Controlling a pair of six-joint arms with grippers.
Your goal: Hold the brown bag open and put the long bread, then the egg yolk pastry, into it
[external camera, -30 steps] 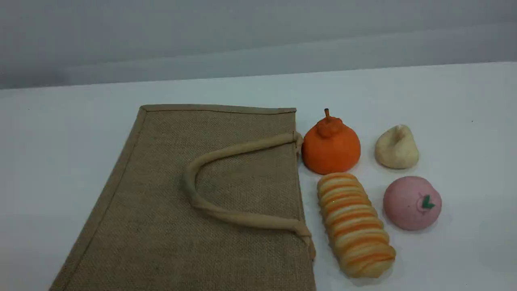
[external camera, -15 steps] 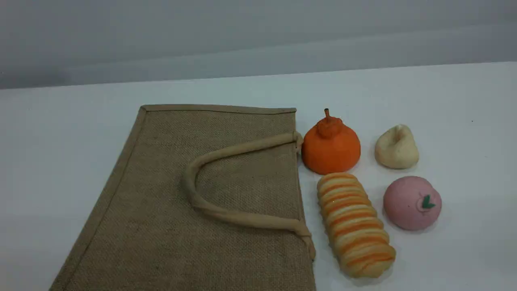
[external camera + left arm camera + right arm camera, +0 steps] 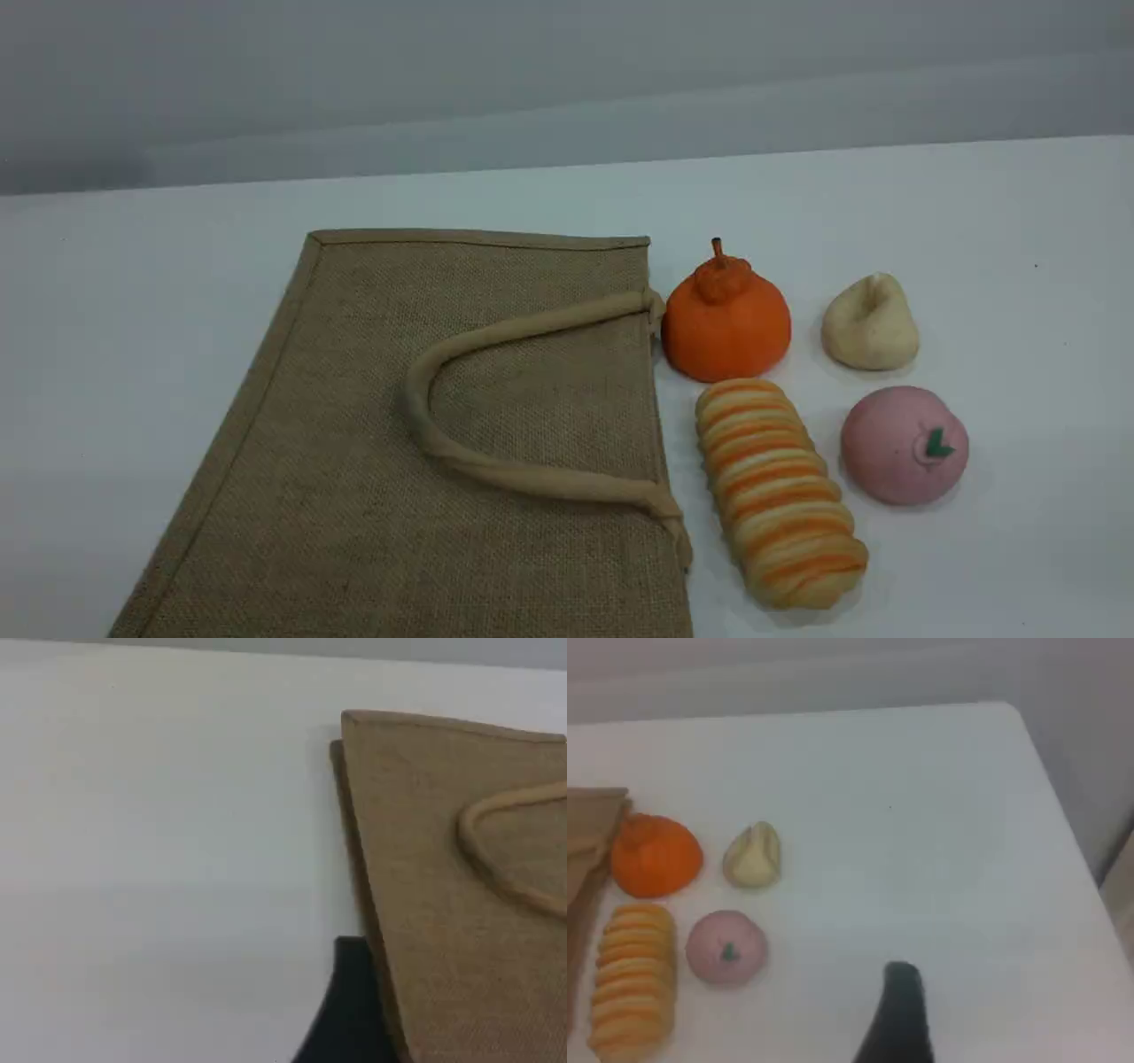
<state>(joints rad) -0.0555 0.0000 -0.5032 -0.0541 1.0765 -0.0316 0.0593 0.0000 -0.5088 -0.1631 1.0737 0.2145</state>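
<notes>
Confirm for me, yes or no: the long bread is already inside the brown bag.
No, the long bread lies on the table just right of the flat brown bag, fully outside it.

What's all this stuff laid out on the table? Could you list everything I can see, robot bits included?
Tan-brown woven jute bag: one, lying flat, left half of the white table.
Rope-like loop handle: one visible, lighter tan, lying on the bag.
Orange stemmed fruit: one, just right of the bag's edge.
Striped yellow-orange long bread: one, nearer than the fruit.
Cream lumpy egg yolk pastry: one, right of the fruit.
Pink peach: one, green leaf, right of the bread.
Left gripper: dark fingertip, open, beside the bag.
Right gripper: dark fingertip, open, over bare table.
</notes>
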